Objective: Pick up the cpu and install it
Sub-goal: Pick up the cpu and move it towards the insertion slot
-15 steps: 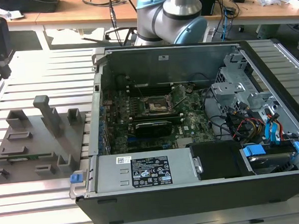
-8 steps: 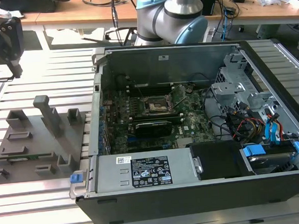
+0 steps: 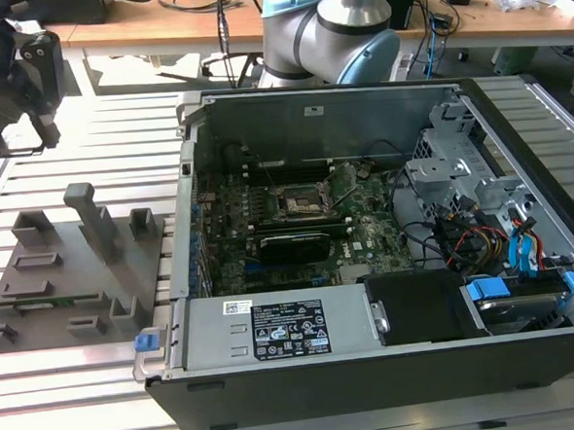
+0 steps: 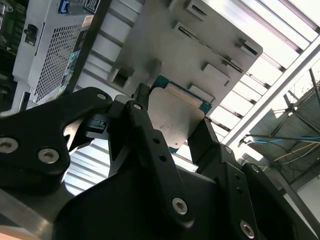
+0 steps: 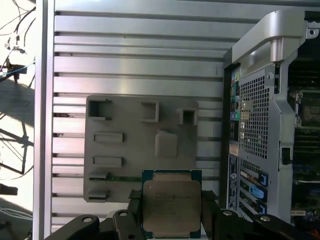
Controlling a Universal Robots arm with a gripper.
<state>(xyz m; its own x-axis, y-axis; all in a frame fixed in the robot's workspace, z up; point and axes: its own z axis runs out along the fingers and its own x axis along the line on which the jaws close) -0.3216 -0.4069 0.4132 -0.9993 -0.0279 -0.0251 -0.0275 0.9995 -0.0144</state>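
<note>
Gripper (image 5: 171,200) is clamped on the cpu (image 5: 171,206), a small flat square chip with a silvery metal lid and a thin green rim. The black fingers (image 5: 134,202) pinch it on two opposite edges, lid facing the first wrist camera.

The second wrist view shows the same grip: gripper (image 4: 172,112) closed on the cpu (image 4: 176,120), green edge showing between the fingers (image 4: 150,130).

Cpu sits over the near edge of the grey plastic fixture tray with upright pegs and shallow slots (image 5: 125,150). It hangs clear of the tray.

In the exterior view the tray (image 3: 38,279) lies on the slatted aluminium table (image 3: 44,386), just beside the open black computer case (image 3: 375,380) on the exterior view's left. The case lies on its side with the green motherboard (image 3: 366,234) exposed. Black square socket frame with metal bracket (image 3: 301,202) is near the board's middle, well apart from the tray. Cpu is not in the socket.

Perforated rear panel of the case (image 5: 255,125) stands beside the tray in the first wrist view.
</note>
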